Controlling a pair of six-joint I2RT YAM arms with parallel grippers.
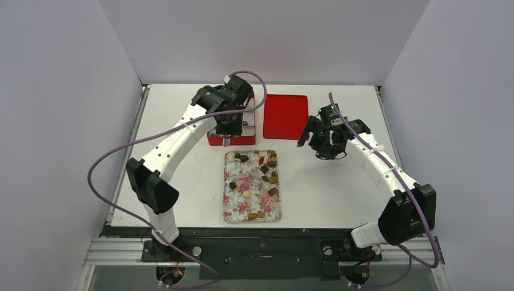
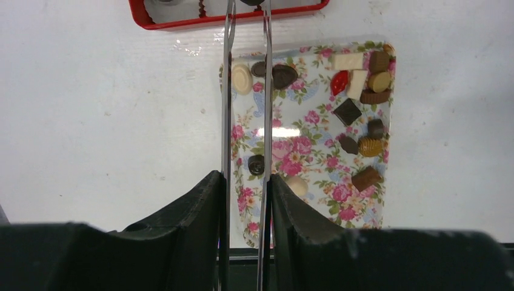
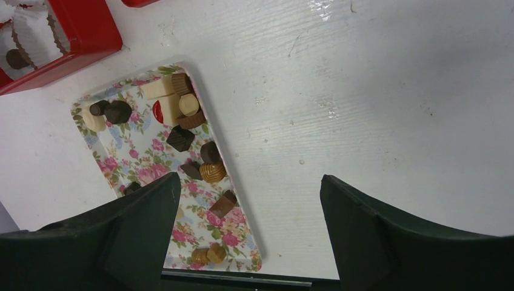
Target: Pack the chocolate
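Note:
Several chocolate pieces (image 1: 267,170), dark, tan, cream and one red, lie on the floral tray (image 1: 233,206). They also show in the left wrist view (image 2: 357,91) and in the right wrist view (image 3: 182,109). My left gripper (image 1: 230,128) hangs over the red box (image 1: 215,139). In its wrist view the left gripper (image 2: 245,176) is shut on metal tweezers (image 2: 227,91). Their tips reach the box (image 2: 182,23), with something dark between them at the frame's top edge. My right gripper (image 1: 321,145) is open and empty right of the tray, above the table (image 3: 250,177).
The red box holds white paper cups (image 3: 30,30), one with a dark piece (image 3: 15,57) in it. A flat red lid (image 1: 285,116) lies right of the box. White walls close in the table at the back and sides.

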